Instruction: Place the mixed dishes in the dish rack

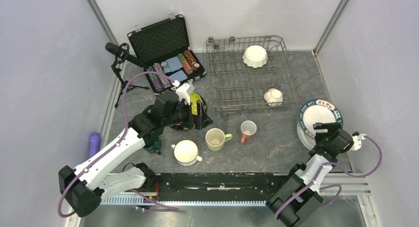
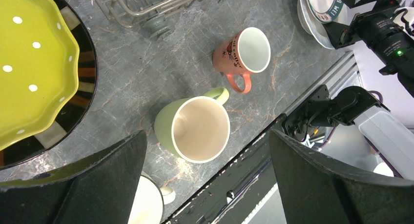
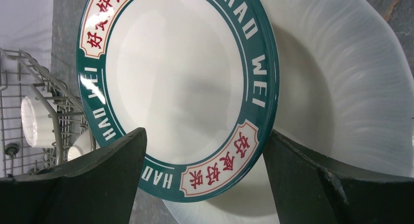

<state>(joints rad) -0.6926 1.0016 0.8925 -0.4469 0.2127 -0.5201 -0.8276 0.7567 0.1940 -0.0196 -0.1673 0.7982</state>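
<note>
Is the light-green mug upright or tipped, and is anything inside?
Upright and empty: the light-green mug stands mouth up on the table, and the left wrist view shows a bare cream interior.

A teal-rimmed plate [image 3: 175, 87] lies on a white ribbed plate [image 3: 351, 87] — fingers [image 3: 83, 185] spread wide over it.

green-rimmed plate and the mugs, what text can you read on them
"HAO WEI": white letters, several times round the rim of the green-rimmed plate.
Red Chinese characters in two cream panels on that rim: not legible to me.
Dark print on the salmon mug: too blurred to read.
</note>
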